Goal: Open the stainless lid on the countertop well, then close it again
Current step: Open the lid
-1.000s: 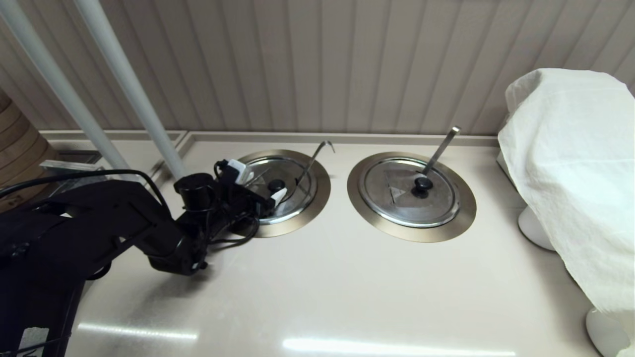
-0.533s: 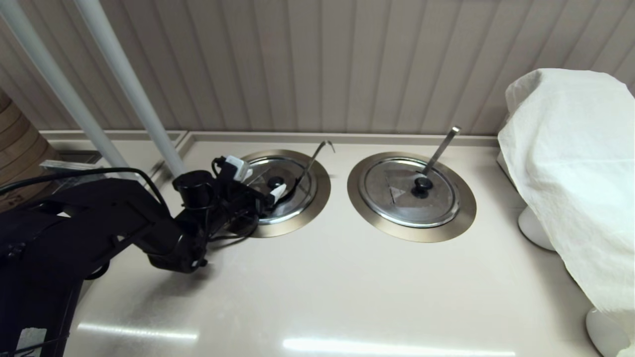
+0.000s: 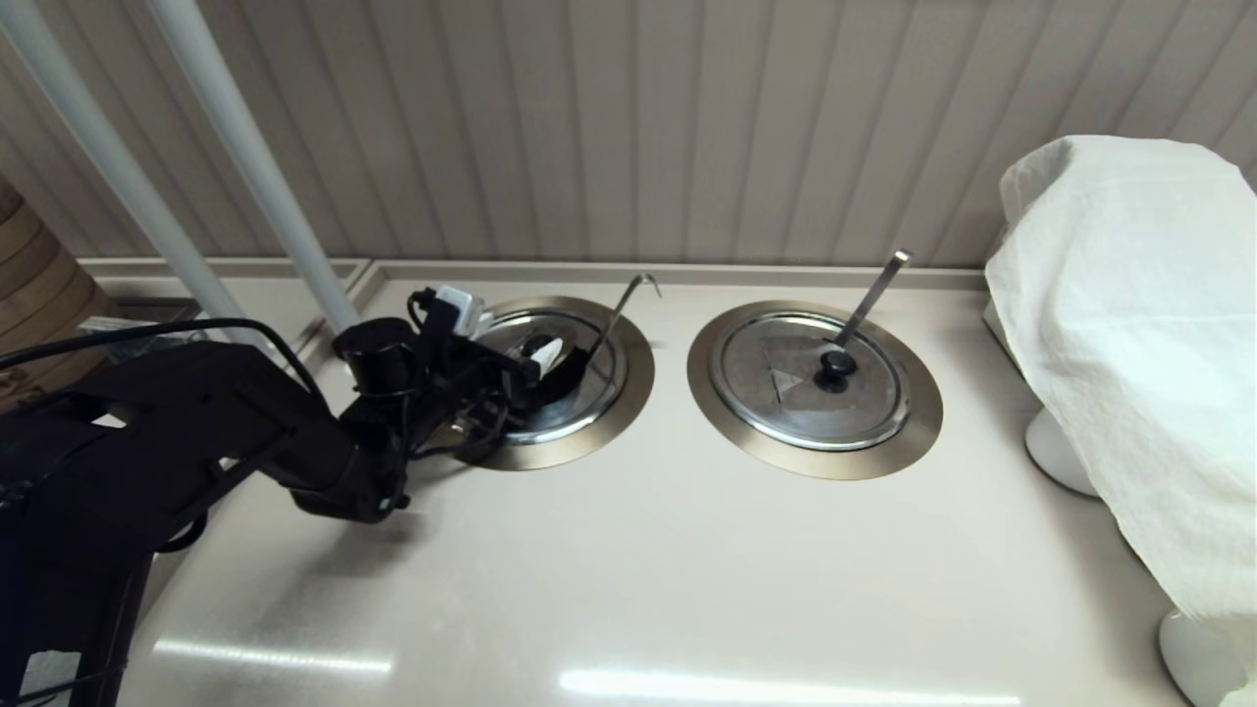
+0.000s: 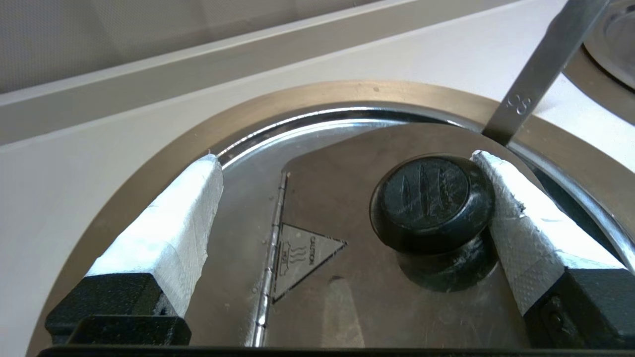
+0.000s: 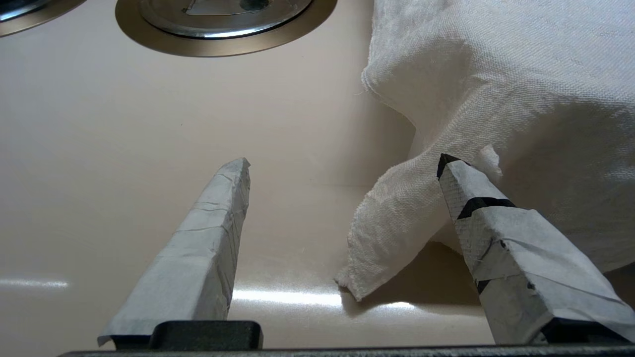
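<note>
Stainless lid knob sits between open left tool.

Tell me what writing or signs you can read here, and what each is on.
"CAUTION": beside a triangle sign with wavy heat lines, on the stainless lid, next to its black knob.
"80", or "08", stamped on the flat steel utensil handle.
The small print under the wavy lines is too small to read.

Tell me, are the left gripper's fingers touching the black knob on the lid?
Touching: in the left wrist view, one finger of the left gripper presses against the black knob; the other stands clear.
</note>
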`<state>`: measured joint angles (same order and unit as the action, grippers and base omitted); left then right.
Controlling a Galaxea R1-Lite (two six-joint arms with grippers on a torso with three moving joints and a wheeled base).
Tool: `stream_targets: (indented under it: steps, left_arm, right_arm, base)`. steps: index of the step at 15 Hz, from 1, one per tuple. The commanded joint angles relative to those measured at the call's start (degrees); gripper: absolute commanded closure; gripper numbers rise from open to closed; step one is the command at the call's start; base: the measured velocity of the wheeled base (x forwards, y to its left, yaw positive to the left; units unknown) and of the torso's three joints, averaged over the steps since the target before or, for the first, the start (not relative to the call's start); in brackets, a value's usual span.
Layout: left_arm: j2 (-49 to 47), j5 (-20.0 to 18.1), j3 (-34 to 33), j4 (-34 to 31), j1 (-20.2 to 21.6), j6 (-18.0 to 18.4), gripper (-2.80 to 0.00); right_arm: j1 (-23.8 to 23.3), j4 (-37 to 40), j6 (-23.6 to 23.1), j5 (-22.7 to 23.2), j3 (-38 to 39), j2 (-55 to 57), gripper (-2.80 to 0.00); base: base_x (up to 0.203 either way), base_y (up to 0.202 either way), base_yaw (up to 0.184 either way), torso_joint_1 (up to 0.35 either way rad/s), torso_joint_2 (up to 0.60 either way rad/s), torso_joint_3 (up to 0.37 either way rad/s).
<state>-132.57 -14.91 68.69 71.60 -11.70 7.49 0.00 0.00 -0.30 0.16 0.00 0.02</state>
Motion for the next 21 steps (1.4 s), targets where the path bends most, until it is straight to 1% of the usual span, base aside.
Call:
stream_targets:
  steps: [1,10,11,13,21]
  left_arm:
    - [-0.1,0.0,1.1,0.2,0.4,-0.2,-2.80]
    - [-0.1,0.1,4.9,-2.0,3.9,-3.0,-2.80]
    - [-0.6,0.4,5.8,-1.9,4.1,-3.0,-2.80]
    - [-0.8,2.3,6.4,-1.9,4.3,-3.0,-2.80]
    - [-0.8,2.6,7.7,-1.9,5.7,-2.8,-2.80]
  right_arm:
    - [0.0,0.0,0.0,0.0,0.0,0.0,-2.80]
    - [0.0,0.0,0.0,0.0,0.0,0.0,-2.80]
    - [0.0,0.0,0.0,0.0,0.0,0.0,-2.80]
    - [0.0,0.0,0.0,0.0,0.0,0.0,-2.80]
    - [0.0,0.0,0.0,0.0,0.0,0.0,-2.80]
  base:
    - [0.000,0.000,0.000,0.000,0.00,0.000]
    - [0.000,0.000,0.000,0.000,0.00,0.000]
    - [0.000,0.000,0.000,0.000,0.00,0.000]
    - [0.000,0.000,0.000,0.000,0.00,0.000]
    - [0.000,0.000,0.000,0.000,0.00,0.000]
